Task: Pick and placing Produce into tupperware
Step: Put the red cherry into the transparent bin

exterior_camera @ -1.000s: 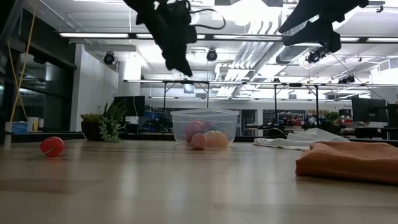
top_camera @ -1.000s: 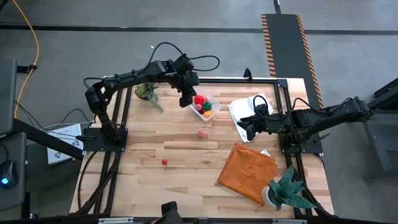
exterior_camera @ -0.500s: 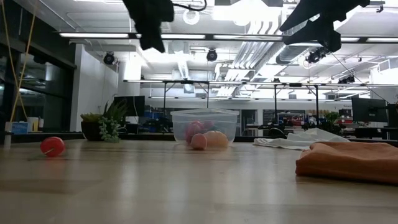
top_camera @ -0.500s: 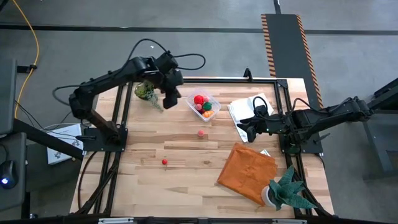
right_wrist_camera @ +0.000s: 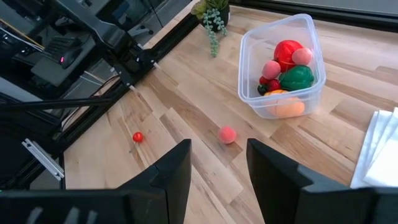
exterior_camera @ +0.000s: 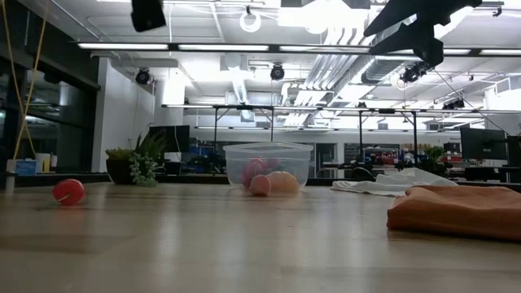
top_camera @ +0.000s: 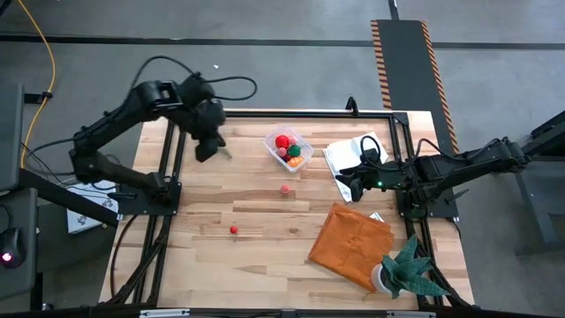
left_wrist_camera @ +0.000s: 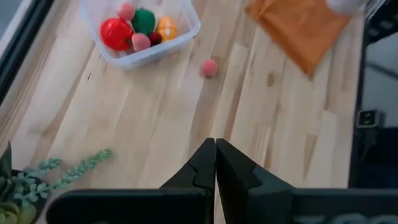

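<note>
**A:** Since a second ago the left gripper (top_camera: 204, 148) swings off the tupperware (top_camera: 290, 147), over toward 9 o'clock from it, fingers clenched, nothing held.

**B:** Low view: pink ball (exterior_camera: 260, 185) in front of the tub, not touching it, red ball (exterior_camera: 68, 191) way off. Wrist views: right gripper (right_wrist_camera: 217, 163) sits released, empty, facing the tub.

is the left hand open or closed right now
Closed and empty: in the left wrist view, the left hand's fingers meet with nothing between them.
</note>
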You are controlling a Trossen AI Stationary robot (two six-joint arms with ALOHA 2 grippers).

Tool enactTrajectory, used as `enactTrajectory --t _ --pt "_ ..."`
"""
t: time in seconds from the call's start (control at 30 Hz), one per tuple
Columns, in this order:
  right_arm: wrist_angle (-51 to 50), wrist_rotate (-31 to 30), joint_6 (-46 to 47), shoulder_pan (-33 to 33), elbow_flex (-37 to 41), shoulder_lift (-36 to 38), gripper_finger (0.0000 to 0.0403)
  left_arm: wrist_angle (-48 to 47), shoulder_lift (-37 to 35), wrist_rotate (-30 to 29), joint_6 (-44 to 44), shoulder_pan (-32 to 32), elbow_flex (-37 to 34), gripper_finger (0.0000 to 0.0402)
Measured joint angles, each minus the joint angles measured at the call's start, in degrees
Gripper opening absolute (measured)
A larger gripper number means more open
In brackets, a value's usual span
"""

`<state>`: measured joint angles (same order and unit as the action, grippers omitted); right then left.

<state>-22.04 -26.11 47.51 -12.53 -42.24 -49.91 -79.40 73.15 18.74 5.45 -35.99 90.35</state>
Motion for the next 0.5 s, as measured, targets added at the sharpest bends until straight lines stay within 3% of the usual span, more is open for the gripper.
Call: enactTrajectory --t 0.37,0.5 --pt "0.1 0.0 -0.6 0.0 0.0 0.0 0.0144 -1.6 -12.9 1.3 -7.5 0.0 -0.5 0.0001" --pt "0.1 -0.1 -0.6 0.0 0.0 0.0 0.0144 0.4 -19.2 1.3 -10.7 0.0 -6.3 0.0002"
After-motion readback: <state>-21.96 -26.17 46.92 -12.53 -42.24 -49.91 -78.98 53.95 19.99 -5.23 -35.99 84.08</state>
